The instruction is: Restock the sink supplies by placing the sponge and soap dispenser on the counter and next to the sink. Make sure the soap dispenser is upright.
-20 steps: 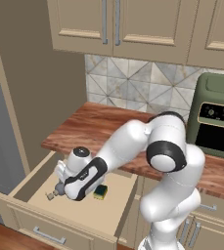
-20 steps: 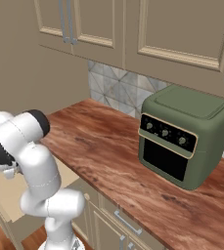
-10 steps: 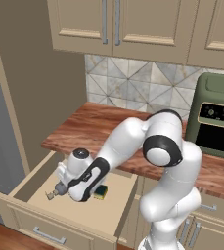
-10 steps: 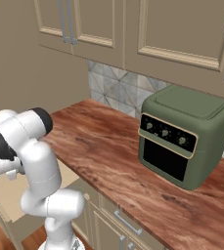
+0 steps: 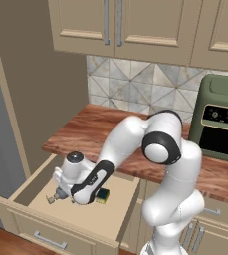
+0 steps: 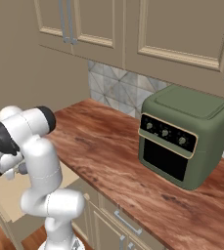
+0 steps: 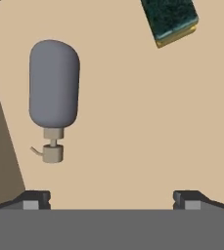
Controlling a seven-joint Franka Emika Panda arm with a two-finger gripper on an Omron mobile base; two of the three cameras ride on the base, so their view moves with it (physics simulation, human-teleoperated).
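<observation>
- The soap dispenser (image 7: 54,85) lies flat on its side on the pale floor of an open drawer (image 5: 78,214); in the hand view its grey-blue body points up the picture and its tan pump top points down toward the fingertips.
- In the left base view the pump end (image 5: 51,199) peeks out just beside the robot's hand, low in the drawer.
- The sponge (image 7: 170,19), dark green over yellow, also lies in the drawer, well apart from the bottle, at the top right of the hand view; in the left base view it (image 5: 103,195) sits just behind the forearm.
- The gripper (image 7: 111,197) hangs above the drawer floor with its jaws wide apart and nothing between them; the bottle lies off toward the left fingertip (image 7: 33,197), not between the two.
- The drawer stands pulled out below the reddish-brown wooden countertop (image 5: 90,132), which carries neither item.
- On the countertop's far right stands a green toaster oven (image 6: 182,141).
- A tiled backsplash (image 5: 140,89) runs behind it, under beige wall cabinets (image 5: 130,25).
</observation>
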